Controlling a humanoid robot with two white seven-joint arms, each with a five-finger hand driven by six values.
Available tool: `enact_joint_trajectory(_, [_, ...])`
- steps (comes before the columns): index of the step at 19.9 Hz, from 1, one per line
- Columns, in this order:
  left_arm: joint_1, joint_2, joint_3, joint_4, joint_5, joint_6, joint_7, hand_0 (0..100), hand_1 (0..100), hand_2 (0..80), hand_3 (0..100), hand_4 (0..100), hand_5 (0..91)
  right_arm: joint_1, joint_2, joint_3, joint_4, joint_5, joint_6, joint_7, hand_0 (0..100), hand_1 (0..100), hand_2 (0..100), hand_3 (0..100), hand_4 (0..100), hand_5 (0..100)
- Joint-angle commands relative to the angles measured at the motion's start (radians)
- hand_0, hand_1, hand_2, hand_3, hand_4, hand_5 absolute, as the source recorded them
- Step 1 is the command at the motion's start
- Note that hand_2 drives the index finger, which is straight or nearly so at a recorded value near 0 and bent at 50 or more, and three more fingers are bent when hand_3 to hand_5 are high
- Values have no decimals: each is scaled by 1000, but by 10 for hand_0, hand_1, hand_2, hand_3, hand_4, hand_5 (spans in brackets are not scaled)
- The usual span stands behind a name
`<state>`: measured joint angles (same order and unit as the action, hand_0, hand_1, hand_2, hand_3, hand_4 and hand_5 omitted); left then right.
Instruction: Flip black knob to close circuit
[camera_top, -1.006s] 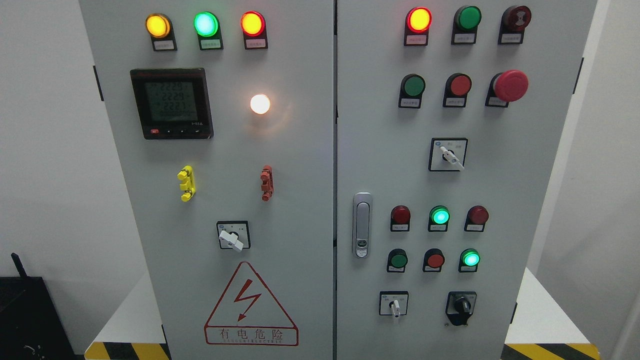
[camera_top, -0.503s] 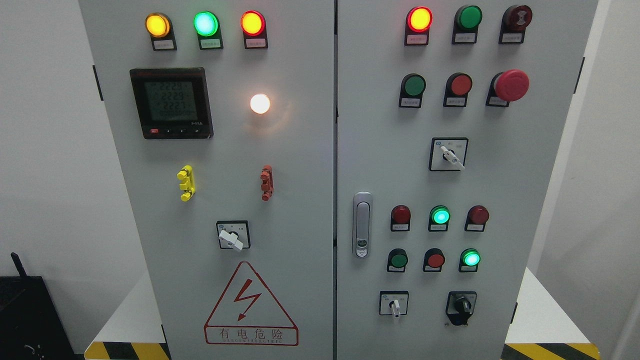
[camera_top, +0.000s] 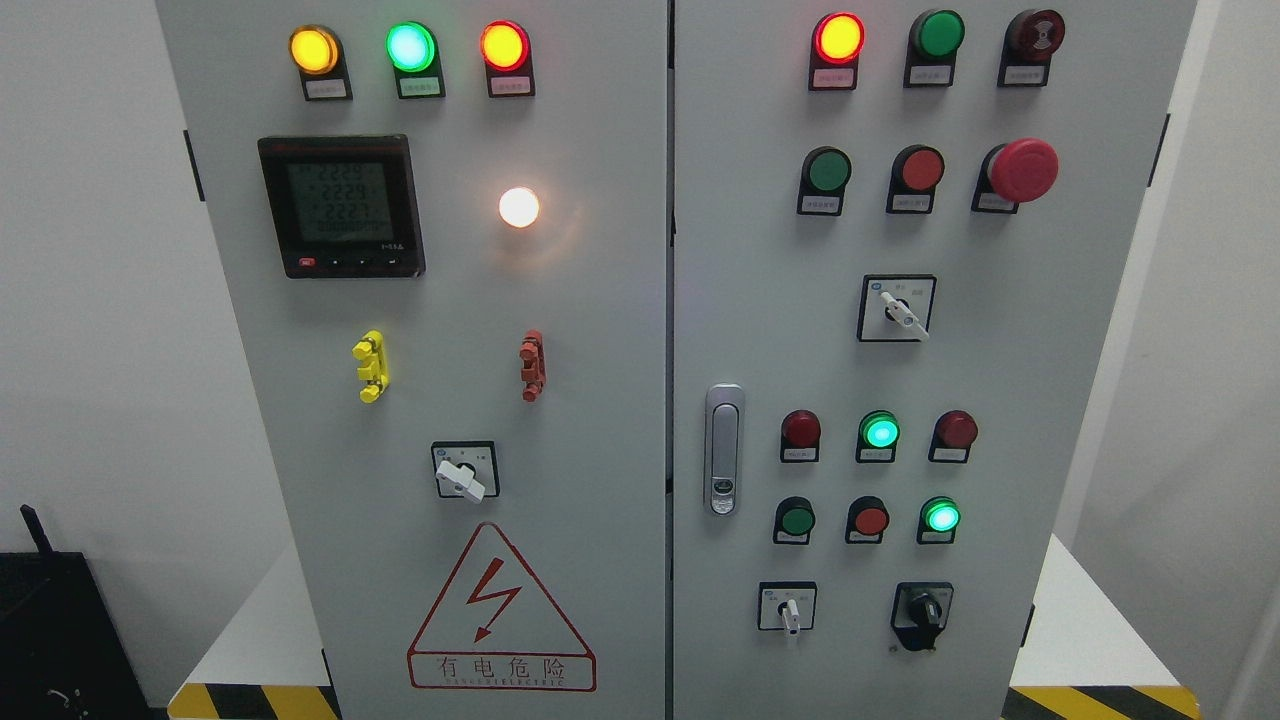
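While neither of the robot's hands shows in the head view, so the state of their fingers cannot be told, a grey two-door electrical cabinet (camera_top: 600, 300) fills the picture. It stands on a white platform (camera_top: 1080, 630) edged with yellow-and-black hazard stripes (camera_top: 1100, 702), in front of plain pale walls (camera_top: 90, 300). A dark box (camera_top: 55, 640) sits at the lower left, beside the platform.

The left door carries three lit lamps along the top, yellow (camera_top: 313, 50), green (camera_top: 410, 46) and red (camera_top: 504, 46). Below them is one black digital meter (camera_top: 341, 206) and one glowing white lamp (camera_top: 519, 207). Further down are a yellow fitting (camera_top: 371, 366) and a red fitting (camera_top: 533, 366), one white-handled switch (camera_top: 465, 470), and a red triangular warning sign (camera_top: 500, 610).

The right door has a top row of three: a lit red lamp (camera_top: 838, 38), an unlit green one (camera_top: 937, 34) and a dark red buzzer (camera_top: 1034, 36). Next come a green button (camera_top: 829, 171), a red button (camera_top: 922, 169) and one red mushroom stop button (camera_top: 1022, 170). A white-handled selector (camera_top: 897, 309) sits below them, and a silver door latch (camera_top: 723, 449) is near the door's left edge. Six small round lights or buttons follow in two rows of three, two of them glowing green (camera_top: 880, 432) (camera_top: 941, 517). At the bottom, a small white-handled switch (camera_top: 789, 607) is left of the black knob (camera_top: 922, 613), which sits at the door's lower right with its handle pointing down.
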<state>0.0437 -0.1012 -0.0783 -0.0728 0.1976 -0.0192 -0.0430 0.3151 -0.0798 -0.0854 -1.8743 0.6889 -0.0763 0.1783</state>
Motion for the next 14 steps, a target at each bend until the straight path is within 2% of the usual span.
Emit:
enact_joint_trajectory(1, [-1, 0, 0, -1, 0, 1, 0, 120, 556, 0, 0, 0, 0, -111, -90, 8, -207, 363, 159, -5, 0, 126, 886, 1000, 845, 849])
enact_joint_trajectory(3, [1, 0, 0, -1, 0, 1, 0, 120, 556, 0, 0, 0, 0, -151, -90, 47, -184, 388, 235, -3, 0, 86, 896, 1000, 862, 864])
enact_joint_trajectory(8, [1, 0, 0, -1, 0, 1, 0, 120, 556, 0, 0, 0, 0, -231, -83, 128, -134, 458, 368, -2, 0, 77, 906, 1000, 876, 883])
enact_joint_trajectory(14, [-1, 0, 0, -1, 0, 1, 0, 120, 556, 0, 0, 0, 0, -272, -77, 148, -97, 477, 382, -3, 0, 67, 914, 1000, 884, 890])
